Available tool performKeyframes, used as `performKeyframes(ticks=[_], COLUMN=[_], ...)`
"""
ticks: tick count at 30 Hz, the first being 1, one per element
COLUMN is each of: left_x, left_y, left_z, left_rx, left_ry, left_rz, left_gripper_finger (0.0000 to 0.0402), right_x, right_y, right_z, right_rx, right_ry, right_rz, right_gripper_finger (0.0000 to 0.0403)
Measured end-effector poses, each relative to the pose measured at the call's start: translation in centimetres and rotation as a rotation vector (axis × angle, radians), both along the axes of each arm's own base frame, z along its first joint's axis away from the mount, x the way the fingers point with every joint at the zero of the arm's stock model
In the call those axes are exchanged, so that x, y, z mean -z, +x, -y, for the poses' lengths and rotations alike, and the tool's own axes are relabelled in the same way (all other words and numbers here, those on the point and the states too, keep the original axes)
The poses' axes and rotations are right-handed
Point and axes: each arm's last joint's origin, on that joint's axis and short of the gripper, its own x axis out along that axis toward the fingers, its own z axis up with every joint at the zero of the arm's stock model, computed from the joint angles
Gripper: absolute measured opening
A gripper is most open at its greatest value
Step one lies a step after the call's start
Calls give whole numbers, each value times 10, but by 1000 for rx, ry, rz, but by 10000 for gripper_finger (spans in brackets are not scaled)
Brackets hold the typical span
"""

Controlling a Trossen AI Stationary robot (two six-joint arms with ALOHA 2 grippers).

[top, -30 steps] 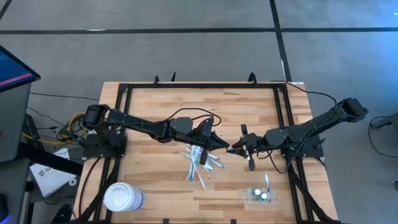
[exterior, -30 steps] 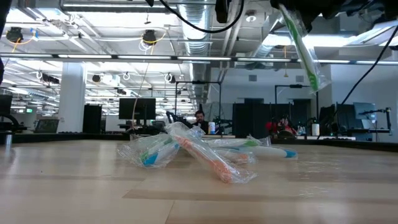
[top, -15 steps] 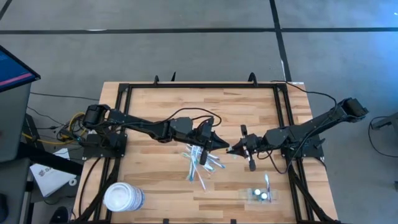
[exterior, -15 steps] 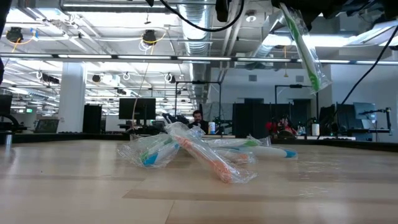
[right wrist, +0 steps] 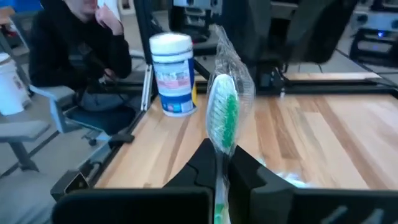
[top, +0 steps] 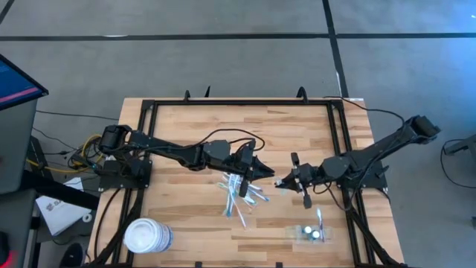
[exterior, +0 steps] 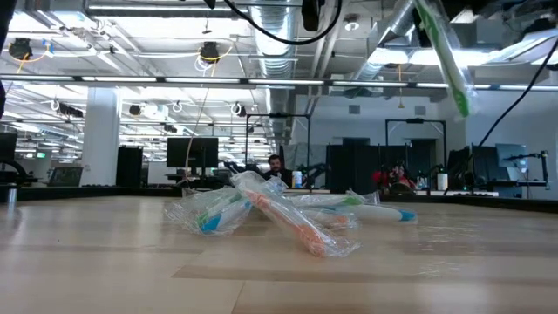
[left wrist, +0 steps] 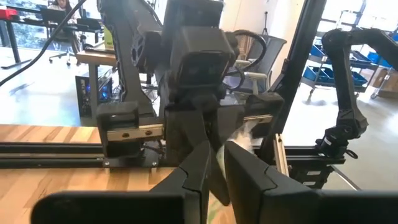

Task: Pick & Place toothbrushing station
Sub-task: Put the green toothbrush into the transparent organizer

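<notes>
Right gripper (top: 280, 183) has drawn back from the left gripper (top: 266, 173), and the two tips that touched a second ago now stand just apart above the wooden table (top: 193, 126). The wrapped green toothbrush (exterior: 449, 57) has travelled with the right jaws. The left arm remains stretched across the table with its jaws slightly apart and clamping nothing. A white labelled tub (top: 147, 237) stands well apart from the left jaws, at the table's near corner on that arm's side. A pile of wrapped toothbrushes (top: 239, 195) lies on the table just below and beside the left jaws. The toothbrushing station (top: 309, 233), a clear holder, rests on the table near the front edge, apart from the right jaws. The right jaws are together on the wrapped green toothbrush, bristle end beyond the fingertips.
</notes>
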Motion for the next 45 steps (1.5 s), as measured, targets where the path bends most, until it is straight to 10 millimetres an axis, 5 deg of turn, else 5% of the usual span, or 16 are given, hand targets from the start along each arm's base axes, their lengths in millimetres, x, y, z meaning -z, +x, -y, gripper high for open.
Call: performKeyframes(ticks=[8, 14, 45], left_x=[-11, -1, -2], left_y=[-11, -22, -23], left_z=[-2, -3, -3], left_rx=[-13, -22, -25], left_ry=[17, 21, 19], left_rz=[27, -12, 0], left_gripper_finger=[43, 43, 42], right_x=[-9, -13, -21], right_y=[-19, -33, -123], right_z=[-11, -26, -84], right_rx=[-4, 9, 34], right_ry=[10, 43, 140], right_rz=[23, 46, 128], right_gripper_finger=[1, 1, 1])
